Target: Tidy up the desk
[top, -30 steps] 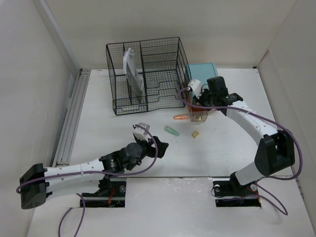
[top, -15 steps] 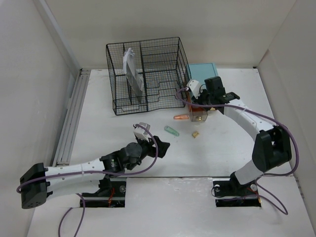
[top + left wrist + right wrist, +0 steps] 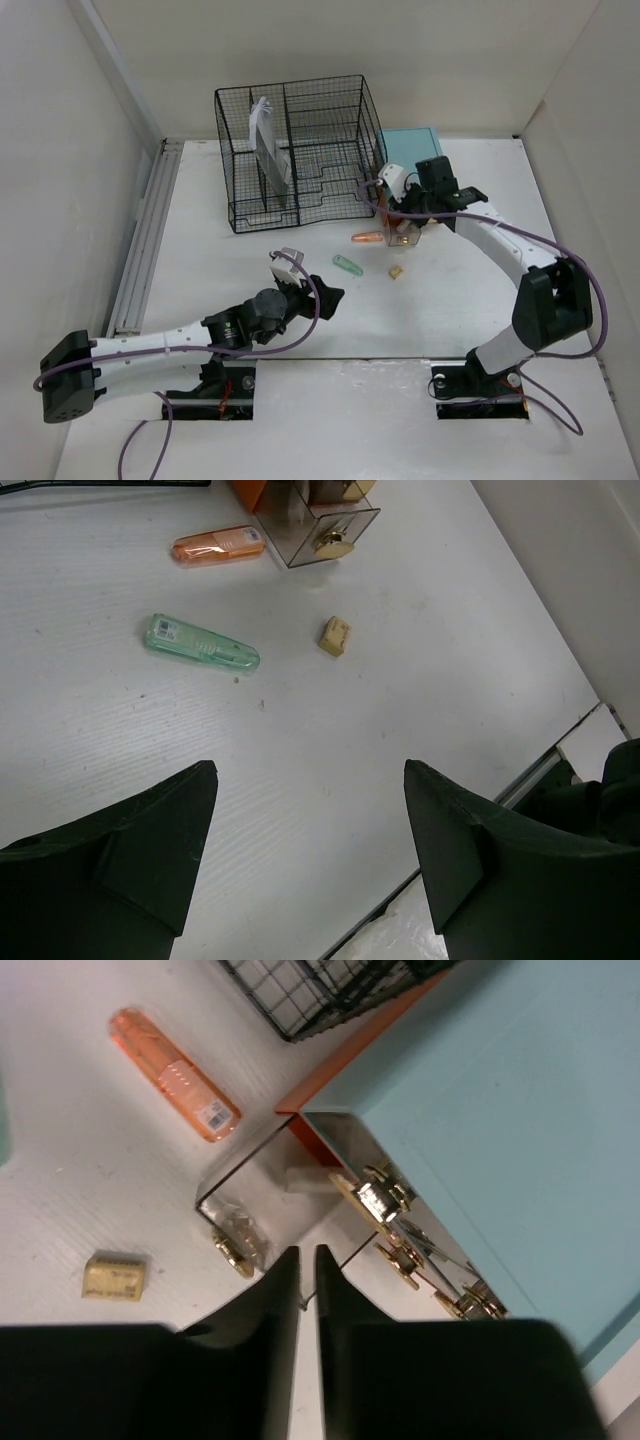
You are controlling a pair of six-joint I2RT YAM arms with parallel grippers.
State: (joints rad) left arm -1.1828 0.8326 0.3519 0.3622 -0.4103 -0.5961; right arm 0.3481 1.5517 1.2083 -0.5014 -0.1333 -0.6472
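The white desk (image 3: 200, 270) holds an orange capped pen-like item (image 3: 364, 238), a green one (image 3: 347, 265) and a small tan block (image 3: 396, 271). A clear drawer (image 3: 402, 236) with a gold knob stands pulled out of the teal box (image 3: 410, 142). My right gripper (image 3: 405, 215) is at this drawer. In the right wrist view its tips (image 3: 307, 1253) are closed to a thin slit over the drawer's (image 3: 260, 1175) thin wall edge. My left gripper (image 3: 325, 297) hovers open and empty near the front; its view (image 3: 308, 770) shows bare desk between the fingers.
A black wire-mesh rack (image 3: 295, 150) stands at the back with white papers (image 3: 268, 140) upright in its left part. White walls bound the desk on the left, back and right. The desk's front edge (image 3: 470, 810) lies just below the left gripper.
My right gripper has shifted slightly nearer at the clear drawer. The left arm and the loose items have not moved.
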